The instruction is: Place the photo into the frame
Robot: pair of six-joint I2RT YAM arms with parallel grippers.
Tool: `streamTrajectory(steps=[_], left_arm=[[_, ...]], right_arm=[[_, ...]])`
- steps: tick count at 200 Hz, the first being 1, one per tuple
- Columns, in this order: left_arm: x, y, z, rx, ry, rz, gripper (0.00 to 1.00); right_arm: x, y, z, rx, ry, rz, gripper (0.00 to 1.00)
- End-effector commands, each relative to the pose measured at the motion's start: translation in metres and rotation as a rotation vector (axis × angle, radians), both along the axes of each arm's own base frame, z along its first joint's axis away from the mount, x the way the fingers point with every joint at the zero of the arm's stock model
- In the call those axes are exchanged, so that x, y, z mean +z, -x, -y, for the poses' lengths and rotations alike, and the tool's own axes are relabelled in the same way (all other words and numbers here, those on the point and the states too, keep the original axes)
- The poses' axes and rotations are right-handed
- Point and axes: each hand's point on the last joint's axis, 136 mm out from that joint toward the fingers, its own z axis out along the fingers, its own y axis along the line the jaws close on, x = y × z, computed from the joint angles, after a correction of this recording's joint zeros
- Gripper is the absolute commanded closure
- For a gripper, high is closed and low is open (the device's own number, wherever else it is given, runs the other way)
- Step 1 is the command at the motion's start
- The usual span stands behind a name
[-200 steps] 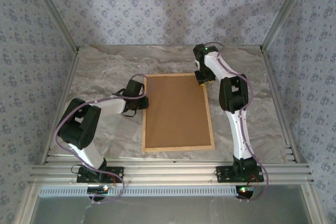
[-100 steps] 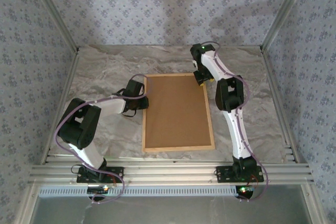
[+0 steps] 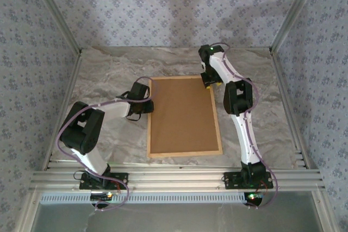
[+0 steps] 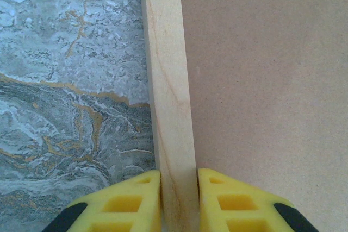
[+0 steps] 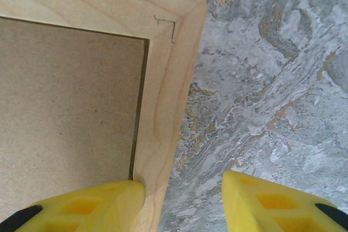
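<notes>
Counter: grey marbled surface point(image 3: 103, 74) with tan veins, carrying everything.
Frame: a thin light-wood rectangle point(image 3: 185, 152) lay flat around the middle of the counter, long sides running from the near edge toward the far edge. Its short near rail sat close to the counter's near edge.
Frame, close up: pale wood rail point(image 4: 166, 80) in the left wrist view; a mitred corner point(image 5: 163, 52) in the right wrist view, with a thin dark mark point(image 5: 166, 25) at the joint.
Board: a plain brown backing board point(image 3: 184, 115) filled the frame's opening, inside the rails on all four sides.
Left end effector: point(image 3: 147, 105) sat at the frame's left long rail, toward its far end. It was closed narrow point(image 4: 178, 180), pinching that rail between its yellow fingers point(image 4: 125, 205), one on the counter side, one on the board side.
Right end effector: point(image 3: 209, 82) hung at the frame's far right corner with its jaws parted point(image 5: 184, 183), holding nothing.
Right fingers: one yellow finger point(image 5: 81, 205) was over the board and seemed to touch the inner edge of the right rail, though contact was hard to judge. The other point(image 5: 272, 199) stood apart from the frame, over bare counter.
</notes>
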Motion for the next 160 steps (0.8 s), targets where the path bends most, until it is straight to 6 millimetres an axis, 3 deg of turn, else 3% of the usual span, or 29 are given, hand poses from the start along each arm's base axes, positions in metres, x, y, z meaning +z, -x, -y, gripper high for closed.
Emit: streamTrajectory(steps=[1,29,92,134,160], left_arm=[[-0.039,0.038,-0.014,-0.040,-0.092,-0.173,0.78],[-0.040,0.038,-0.014,-0.040,-0.093,-0.173,0.78],[-0.039,0.037,-0.013,-0.043,-0.086,-0.170,0.78],[-0.038,0.037,-0.013,-0.043,-0.085,-0.169,0.79],[-0.038,0.037,-0.013,-0.043,-0.085,-0.168,0.79]], right_arm=[[-0.056,0.022,-0.046,-0.034,-0.156,-0.129,0.51],[-0.055,0.018,-0.040,-0.018,-0.106,-0.100,0.52],[-0.054,0.020,-0.053,0.195,-0.044,-0.104,0.51],[-0.055,0.021,-0.057,0.083,-0.129,-0.116,0.50],[-0.056,0.018,-0.048,0.034,-0.127,-0.109,0.51]])
